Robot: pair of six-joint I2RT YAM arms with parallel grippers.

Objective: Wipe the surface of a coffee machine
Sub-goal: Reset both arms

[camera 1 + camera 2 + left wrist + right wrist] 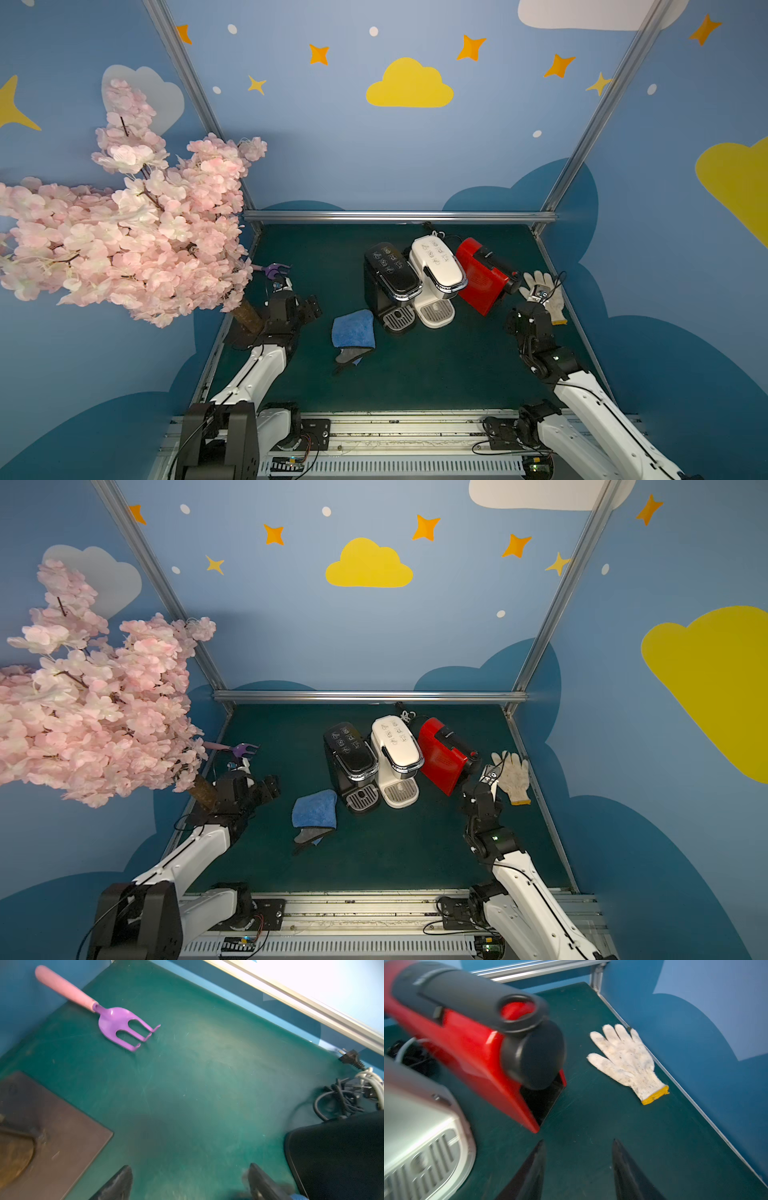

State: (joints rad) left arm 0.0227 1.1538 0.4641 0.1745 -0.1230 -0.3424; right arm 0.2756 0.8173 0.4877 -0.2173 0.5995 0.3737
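Three coffee machines stand side by side at the back of the green mat in both top views: a black one [390, 282], a white one [436, 270] and a red one [484, 274]. A blue cloth [353, 330] lies crumpled on the mat, in front and to the left of the black machine. My left gripper [190, 1167] hovers open over bare mat left of the black machine [340, 1153], nothing between its fingers. On the other side, my right gripper [578, 1140] is open and empty over the mat just right of the red machine [471, 1039].
A pink blossom tree [124, 224] on a brown base plate [52, 1126] fills the left side. A purple hand rake [116, 1022] lies in the far left corner. A white work glove [625, 1059] lies by the right wall. Power cords [342, 1101] are bundled behind the machines.
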